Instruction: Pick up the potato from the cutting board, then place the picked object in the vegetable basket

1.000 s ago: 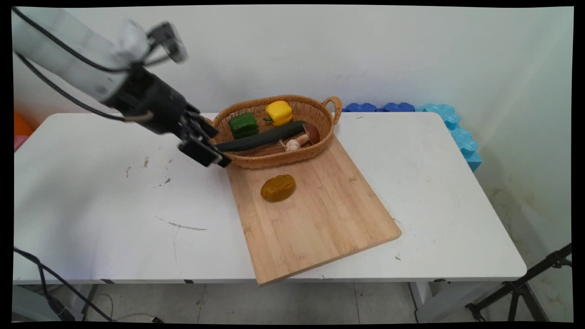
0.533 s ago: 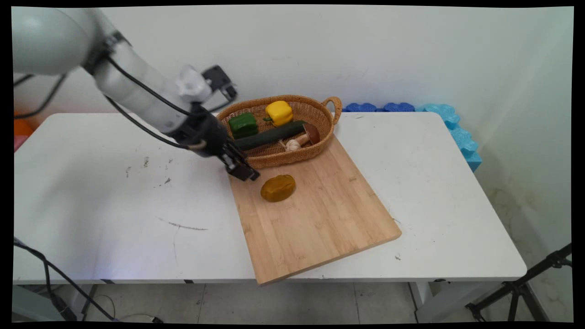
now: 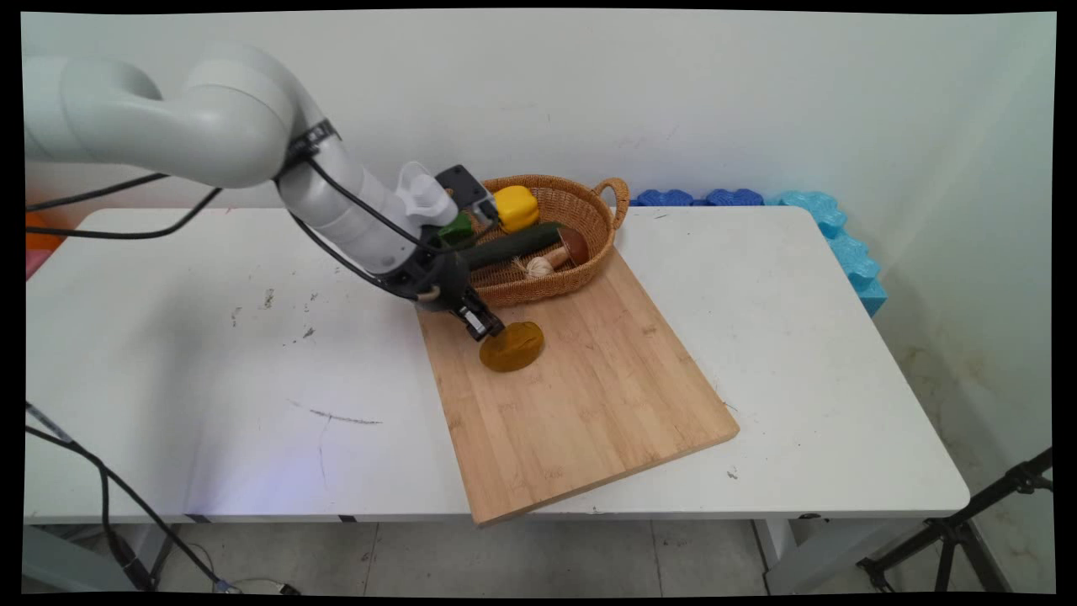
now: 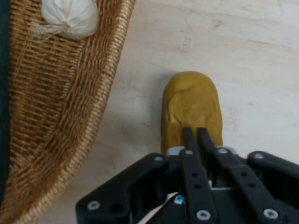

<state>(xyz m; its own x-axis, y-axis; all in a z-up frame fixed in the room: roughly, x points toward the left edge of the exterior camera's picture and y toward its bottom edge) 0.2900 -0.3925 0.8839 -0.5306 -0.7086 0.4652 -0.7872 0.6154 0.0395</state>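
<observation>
- Closing in over the last second, the tool (image 3: 490, 327) is now sitting at the upper-left end of the brown potato (image 3: 512, 346), having come from beside the left end of the wicker basket (image 3: 580, 273) and across the far-left corner of the cutting board (image 3: 580, 396).
- Meanwhile, the potato, the basket and the board are lying in the same places as a second ago; only the arm is changing position.
- In the hand view, the tool's two fingers (image 4: 189, 140) are lying pressed side by side with no gap between them, gripping nothing.
- Their tips are overlapping the near end of the potato (image 4: 191, 105) in that view; whether they are touching it or hovering just above cannot be told.
- The potato is lying on its side on the far-left part of the board, just beside the basket's near wall and apart from it.
- Inside the basket are lying a dark green cucumber (image 3: 513, 246), a yellow pepper (image 3: 515, 207), a mushroom (image 3: 572, 246) and a garlic bulb (image 3: 538, 267); a green pepper (image 3: 457, 227) is showing partly behind the arm.
- The board is resting at an angle on the white tabletop (image 3: 210, 362), its near corner reaching the tabletop's front edge.
</observation>
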